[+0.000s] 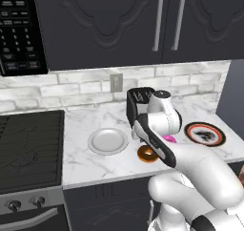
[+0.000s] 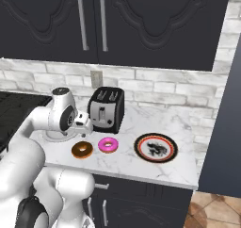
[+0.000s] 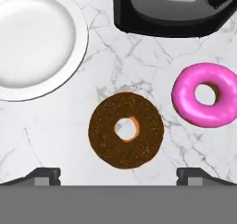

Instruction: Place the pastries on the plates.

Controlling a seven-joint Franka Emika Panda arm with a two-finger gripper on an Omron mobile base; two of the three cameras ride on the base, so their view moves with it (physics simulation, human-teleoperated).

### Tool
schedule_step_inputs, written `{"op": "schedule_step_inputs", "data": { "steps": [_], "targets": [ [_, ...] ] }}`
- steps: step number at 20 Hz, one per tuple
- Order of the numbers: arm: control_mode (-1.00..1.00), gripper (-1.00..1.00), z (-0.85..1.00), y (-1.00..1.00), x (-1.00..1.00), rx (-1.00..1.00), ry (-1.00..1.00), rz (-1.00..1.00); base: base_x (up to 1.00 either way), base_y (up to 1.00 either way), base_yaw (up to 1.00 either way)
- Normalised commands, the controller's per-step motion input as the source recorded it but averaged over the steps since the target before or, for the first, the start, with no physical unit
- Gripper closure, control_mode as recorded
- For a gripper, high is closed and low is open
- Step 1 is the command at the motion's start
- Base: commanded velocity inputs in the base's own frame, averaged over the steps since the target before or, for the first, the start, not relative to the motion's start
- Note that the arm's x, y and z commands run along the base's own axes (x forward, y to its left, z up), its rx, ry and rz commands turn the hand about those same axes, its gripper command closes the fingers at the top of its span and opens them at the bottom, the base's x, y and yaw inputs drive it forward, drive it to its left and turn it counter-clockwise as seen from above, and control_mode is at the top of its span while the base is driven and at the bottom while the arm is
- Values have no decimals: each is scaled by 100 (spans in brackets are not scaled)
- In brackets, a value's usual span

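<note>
Two donuts lie on the marble surface (image 3: 55,126): the chocolate donut (image 3: 126,130) centred between the gripper's (image 3: 118,176) wide-apart jaws, ready for a grasp, the pink donut (image 3: 207,94) just beside it, the pale plate (image 3: 34,45) nearby to receive one.

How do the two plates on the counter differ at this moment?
The plain plate is pale grey-white all over; the patterned plate has a red-orange and dark banded rim with a dark design in its middle. The plain plate sits left of the two donuts, nearer the stove; the patterned plate sits right of them, beyond the pink donut. Both are round, lie flat on the marble counter and hold nothing.
</note>
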Motion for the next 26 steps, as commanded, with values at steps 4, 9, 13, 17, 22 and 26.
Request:
{"op": "schedule_step_inputs", "data": {
  "steps": [4, 9, 13, 17, 22, 26],
  "targets": [
    [-100, -100, -65, 4, 4, 0, 0, 0, 0, 0, 0],
    [-100, -100, -32, 11, 10, 0, 0, 0, 0, 0, 0],
    [-100, -100, -10, 14, 10, 0, 0, 0, 0, 0, 0],
    [-100, -100, -5, 6, 6, 0, 0, 0, 0, 0, 0],
    [-100, -100, -27, 0, 0, 0, 0, 0, 0, 0, 0],
    [-100, -100, -21, 0, 0, 0, 0, 0, 0, 0, 0]
  ]
}}
